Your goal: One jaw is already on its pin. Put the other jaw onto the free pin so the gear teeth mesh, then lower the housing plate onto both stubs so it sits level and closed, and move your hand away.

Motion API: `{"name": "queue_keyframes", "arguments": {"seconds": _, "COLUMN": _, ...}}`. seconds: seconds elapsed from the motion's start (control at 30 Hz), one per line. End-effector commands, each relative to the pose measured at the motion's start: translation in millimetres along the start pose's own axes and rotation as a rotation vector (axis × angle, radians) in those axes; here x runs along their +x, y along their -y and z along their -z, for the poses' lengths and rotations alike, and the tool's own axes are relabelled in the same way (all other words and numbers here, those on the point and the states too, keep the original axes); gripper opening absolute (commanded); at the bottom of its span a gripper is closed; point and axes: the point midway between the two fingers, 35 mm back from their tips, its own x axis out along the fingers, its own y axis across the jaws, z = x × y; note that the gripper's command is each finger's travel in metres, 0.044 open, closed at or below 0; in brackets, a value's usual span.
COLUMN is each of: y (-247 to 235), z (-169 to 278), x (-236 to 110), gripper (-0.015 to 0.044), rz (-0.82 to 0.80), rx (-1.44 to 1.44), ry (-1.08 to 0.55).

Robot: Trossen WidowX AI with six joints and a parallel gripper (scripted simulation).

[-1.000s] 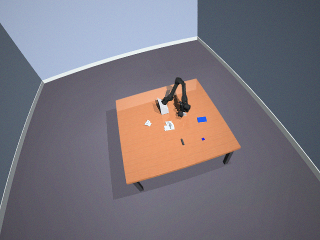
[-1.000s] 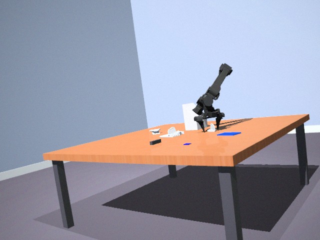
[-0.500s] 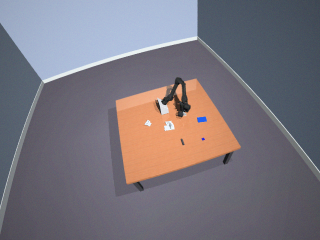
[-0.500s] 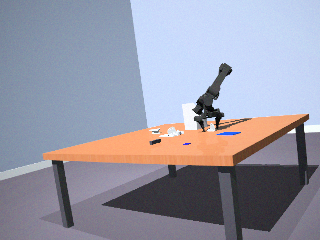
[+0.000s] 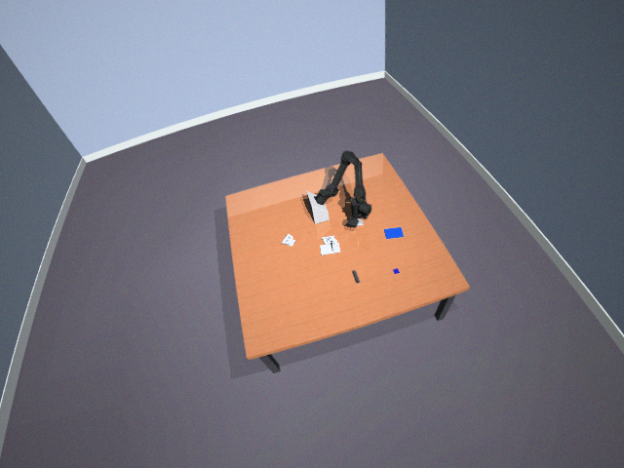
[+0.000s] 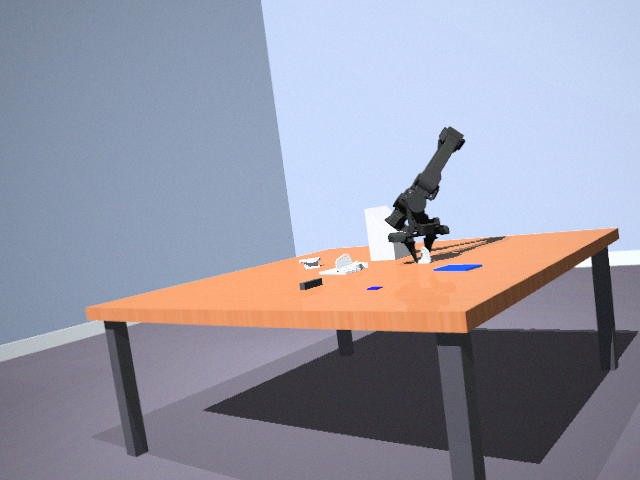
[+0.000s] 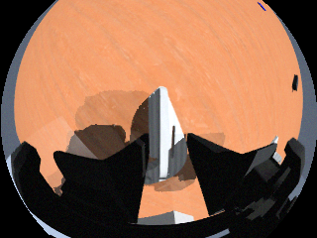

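Note:
My gripper points down at the tabletop, with its fingers closed in on both sides of the free white jaw. The jaw stands upright, narrow end up, low at the table; finger contact is hard to see exactly. The white base lies near the table's middle, with the other jaw standing on it. The free pin is too small to make out. A small white piece, apparently the housing plate, lies apart at the left.
A tall white panel stands beside the arm's base. A blue rectangle lies right of the gripper. A small blue square and a black block lie toward the front.

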Motion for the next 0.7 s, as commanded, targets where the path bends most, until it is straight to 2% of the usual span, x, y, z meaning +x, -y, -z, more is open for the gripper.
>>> {"name": "queue_keyframes", "arguments": {"seconds": 0.0, "y": 0, "z": 0, "x": 0, "gripper": 0.0134, "rz": 0.002, "rx": 0.000, "ry": 0.000}}
{"name": "queue_keyframes", "arguments": {"seconds": 0.33, "y": 1, "z": 0, "x": -2, "gripper": 0.0134, "rz": 0.003, "rx": -0.001, "ry": -0.001}}
{"name": "queue_keyframes", "arguments": {"seconds": 0.67, "y": 5, "z": -1, "x": -32, "gripper": 0.0134, "rz": 0.010, "rx": 0.000, "ry": -0.010}}
